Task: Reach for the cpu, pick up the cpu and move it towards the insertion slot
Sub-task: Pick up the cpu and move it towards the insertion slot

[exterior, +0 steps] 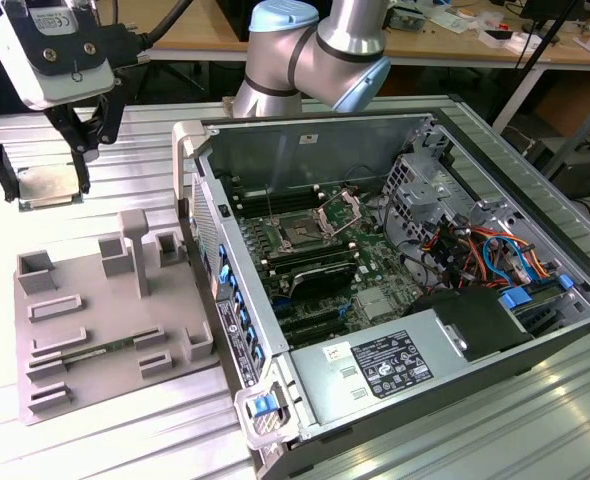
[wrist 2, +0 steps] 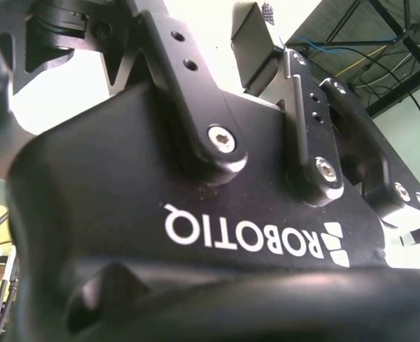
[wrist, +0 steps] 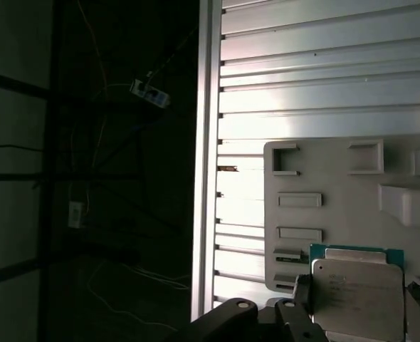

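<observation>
In the exterior view my gripper (exterior: 45, 190) hangs at the far left, above the ribbed table, shut on the cpu (exterior: 47, 186). The cpu is a flat silvery square with a thin green rim, held level by its two opposite edges. The first wrist view shows the cpu (wrist: 359, 296) from above between the black fingers (wrist: 302, 293), over a corner of the grey fixture plate (wrist: 338, 192). The insertion slot (exterior: 300, 232) sits inside the open computer case, well off toward the exterior view's right, with its metal bracket (exterior: 341, 212) hinged up. The second wrist view shows the gripper's black body close up.
The grey fixture plate (exterior: 105, 320) lies below the gripper, with raised blocks, an upright post (exterior: 135, 250) and a memory stick (exterior: 95, 352). The case's near wall (exterior: 200, 200) stands between gripper and slot. Cables and a drive cage (exterior: 425, 190) crowd the case's right.
</observation>
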Controlling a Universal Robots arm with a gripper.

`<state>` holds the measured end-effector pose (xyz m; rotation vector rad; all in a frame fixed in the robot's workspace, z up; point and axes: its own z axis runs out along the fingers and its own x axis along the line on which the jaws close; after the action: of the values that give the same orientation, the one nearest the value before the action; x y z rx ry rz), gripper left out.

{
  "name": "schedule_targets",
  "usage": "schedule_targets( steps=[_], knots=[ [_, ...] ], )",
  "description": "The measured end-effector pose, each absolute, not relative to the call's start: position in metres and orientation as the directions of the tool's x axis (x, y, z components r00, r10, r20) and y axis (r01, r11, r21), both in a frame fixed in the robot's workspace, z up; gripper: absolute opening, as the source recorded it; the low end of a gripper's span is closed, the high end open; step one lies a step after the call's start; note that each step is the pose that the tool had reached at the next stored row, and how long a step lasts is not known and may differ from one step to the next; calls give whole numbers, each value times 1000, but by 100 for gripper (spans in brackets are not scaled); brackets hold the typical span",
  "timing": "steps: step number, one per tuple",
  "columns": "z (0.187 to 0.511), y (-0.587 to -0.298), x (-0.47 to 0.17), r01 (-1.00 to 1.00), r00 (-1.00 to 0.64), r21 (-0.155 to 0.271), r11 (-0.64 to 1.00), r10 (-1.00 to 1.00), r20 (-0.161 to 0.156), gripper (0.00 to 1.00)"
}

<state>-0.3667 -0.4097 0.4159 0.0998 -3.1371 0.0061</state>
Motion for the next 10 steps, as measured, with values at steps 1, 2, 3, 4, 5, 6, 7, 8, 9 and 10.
schedule_targets(
  steps=[1,2,3,4,5,6,7,8,9,10],
  knots=[
    [416,-410,-365,-64,-998,-4,998,-64,3,54],
    [416,-410,-364,-64,-998,-4,998,-64,3,54],
    [416,-410,-363,-64,-998,-4,998,-64,3,54],
    [416,-410,-361,-64,-998,-4,998,-64,3,54],
    [416,-410,-360,-64,-998,-4,998,-64,3,54],
    [416,-410,-360,-64,-998,-4,998,-64,3,54],
    [416,-410,-359,-64,-998,-4,998,-64,3,54],
    [416,-410,-358,-64,-998,-4,998,-64,3,54],
    [416,-410,-357,-64,-998,-4,998,-64,3,54],
    [416,-410,-356,-64,-998,-4,998,-64,3,54]
  ],
)
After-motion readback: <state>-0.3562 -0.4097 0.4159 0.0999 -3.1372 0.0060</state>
